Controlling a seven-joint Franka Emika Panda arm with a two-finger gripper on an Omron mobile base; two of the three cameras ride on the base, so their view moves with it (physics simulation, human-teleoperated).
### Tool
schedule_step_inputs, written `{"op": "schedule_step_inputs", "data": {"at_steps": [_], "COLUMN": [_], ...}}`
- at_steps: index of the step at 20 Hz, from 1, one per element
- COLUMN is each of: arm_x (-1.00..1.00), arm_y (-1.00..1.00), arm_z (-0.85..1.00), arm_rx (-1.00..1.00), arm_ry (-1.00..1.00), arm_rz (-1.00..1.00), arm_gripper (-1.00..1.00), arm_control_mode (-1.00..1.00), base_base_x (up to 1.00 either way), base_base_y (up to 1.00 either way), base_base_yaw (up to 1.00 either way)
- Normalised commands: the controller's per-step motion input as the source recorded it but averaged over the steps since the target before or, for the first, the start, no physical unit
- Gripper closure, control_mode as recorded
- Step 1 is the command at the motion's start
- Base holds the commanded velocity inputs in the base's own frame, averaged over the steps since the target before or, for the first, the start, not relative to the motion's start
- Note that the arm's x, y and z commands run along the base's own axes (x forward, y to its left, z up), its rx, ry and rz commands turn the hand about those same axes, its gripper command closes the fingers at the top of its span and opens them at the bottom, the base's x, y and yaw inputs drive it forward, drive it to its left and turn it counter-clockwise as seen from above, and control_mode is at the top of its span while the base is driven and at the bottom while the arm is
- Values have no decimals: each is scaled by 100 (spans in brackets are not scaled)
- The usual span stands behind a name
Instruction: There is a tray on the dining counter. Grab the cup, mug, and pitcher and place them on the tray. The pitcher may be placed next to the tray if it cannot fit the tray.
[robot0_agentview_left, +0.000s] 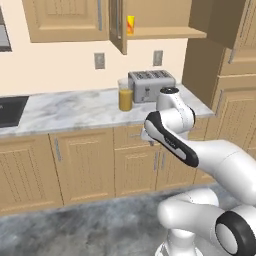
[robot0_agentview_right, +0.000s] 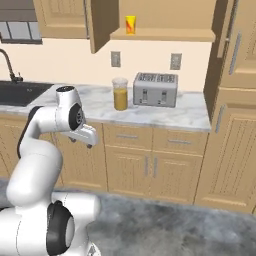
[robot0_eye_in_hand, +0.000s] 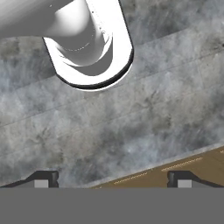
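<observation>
Clerk: Pitcher (robot0_agentview_left: 125, 94), clear glass, orange juice in its lower half. Location?

Checker: Upright on the marble worktop (robot0_agentview_left: 75, 110), just beside the toaster (robot0_agentview_left: 151, 85), on the toaster's sink-ward side. Touching or apart cannot be told. In the right base view the pitcher (robot0_agentview_right: 120, 93) again stands next to the toaster (robot0_agentview_right: 155, 89), slightly nearer the worktop's front edge.

Clerk: Cup?

Checker: Cup (robot0_agentview_left: 130, 25), yellow with a red mark on its side, upright on the open wall shelf (robot0_agentview_left: 165, 33) above the toaster and a little toward the sink side. Same in the right base view: cup (robot0_agentview_right: 130, 24) on the shelf (robot0_agentview_right: 165, 35), above the gap between pitcher and toaster.

Clerk: Other fixtures near the toaster?

Checker: Two wall outlets, one (robot0_agentview_left: 158, 57) directly behind the toaster, one (robot0_agentview_left: 99, 60) farther toward the sink (robot0_agentview_right: 22, 93). Wooden cabinets (robot0_agentview_left: 85, 160) with drawers below the worktop.

Clerk: Gripper?

Checker: Gripper (robot0_eye_in_hand: 110, 179), fingers spread wide, nothing between them. One dark fingertip (robot0_eye_in_hand: 41, 178) sits at each side of the hand view, over grey mottled floor (robot0_eye_in_hand: 131, 131), with a strip of wood panel (robot0_eye_in_hand: 192, 164) at the lower corner. The hand hangs well below the toaster's level, in front of the cabinets, apart from pitcher and cup.
</observation>
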Motion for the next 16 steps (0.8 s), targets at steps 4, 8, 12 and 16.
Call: {"op": "schedule_step_inputs", "data": {"at_steps": [4,8,12,16], "arm_x": [0,0,0,0], "arm_y": [0,0,0,0], "arm_z": [0,0,0,0], "arm_rx": [0,0,0,0], "arm_ry": [0,0,0,0], "arm_rz": [0,0,0,0], "arm_gripper": [-100,-100,-100,-100], "arm_control_mode": [100,100,100,100], "base_base_x": [48,72,81,54], "base_base_y": [-42,-42,-75,-59], "base_base_yaw": [10,9,1,3]}}
